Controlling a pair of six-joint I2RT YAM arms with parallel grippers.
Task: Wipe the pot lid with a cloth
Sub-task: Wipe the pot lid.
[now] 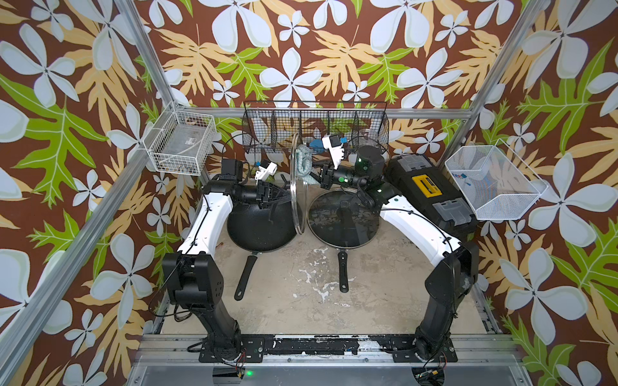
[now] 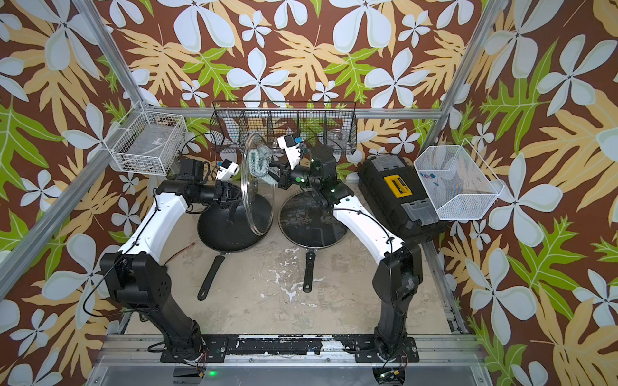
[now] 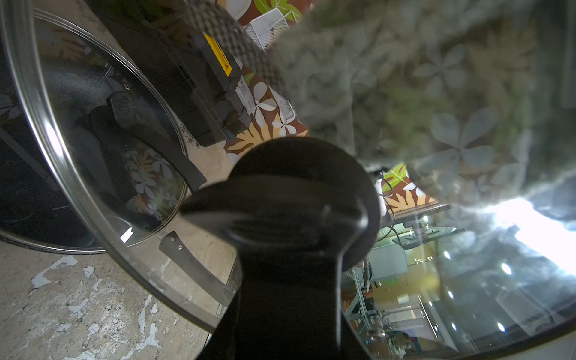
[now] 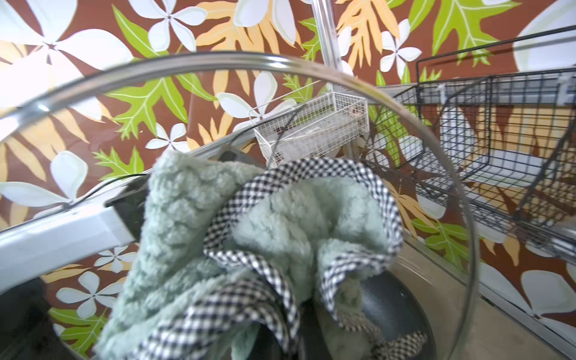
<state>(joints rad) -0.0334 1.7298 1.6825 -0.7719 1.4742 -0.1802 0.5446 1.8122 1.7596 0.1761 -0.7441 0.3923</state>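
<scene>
Brown floral-print walls; aluminium frame posts; worn, paint-flecked beige floor.

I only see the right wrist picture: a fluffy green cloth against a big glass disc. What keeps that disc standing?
Observer: The left gripper holds the lid upright, shut on its black knob.
Operator: And who holds the cloth?
Observer: The right gripper, shut on the cloth, from the lid's other side.
Operator: Any more lids?
Observer: A second lid lies flat on the pan nearer the toolbox.
</scene>
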